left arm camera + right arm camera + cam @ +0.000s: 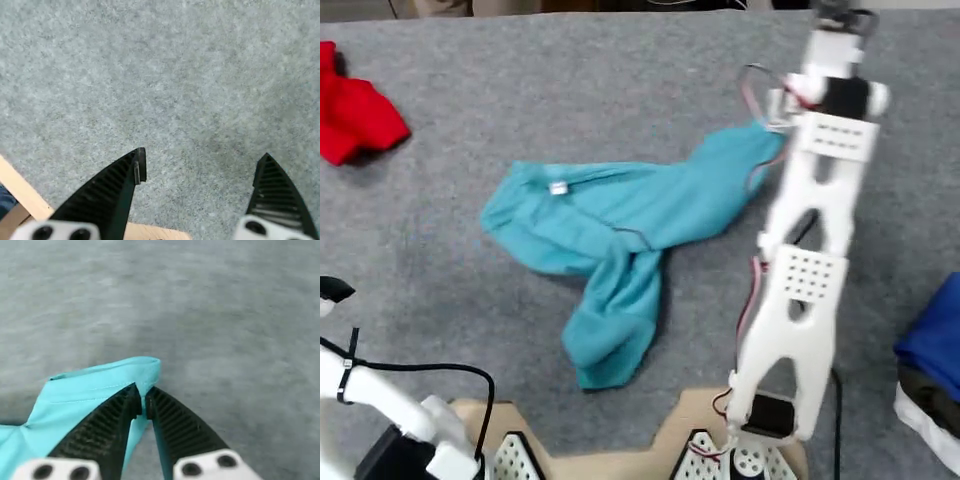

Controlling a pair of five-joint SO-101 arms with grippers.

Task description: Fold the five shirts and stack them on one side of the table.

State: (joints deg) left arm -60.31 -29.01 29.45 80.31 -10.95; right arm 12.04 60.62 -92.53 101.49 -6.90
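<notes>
A turquoise shirt (620, 240) lies crumpled across the middle of the grey table, one end stretched toward the far right. My right gripper (141, 402) is shut on a hemmed corner of that turquoise shirt (95, 395); in the high view the right arm (810, 200) reaches out to the shirt's far right end. My left gripper (202, 170) stands open over bare grey felt at the near left of the table, with nothing between its fingers. A red shirt (350, 115) sits bunched at the far left edge.
A blue garment (935, 340) lies on darker and white cloth at the right edge. The wooden base plate (660, 450) with both arm mounts runs along the near edge. Grey felt (570, 90) covers the table behind the shirt.
</notes>
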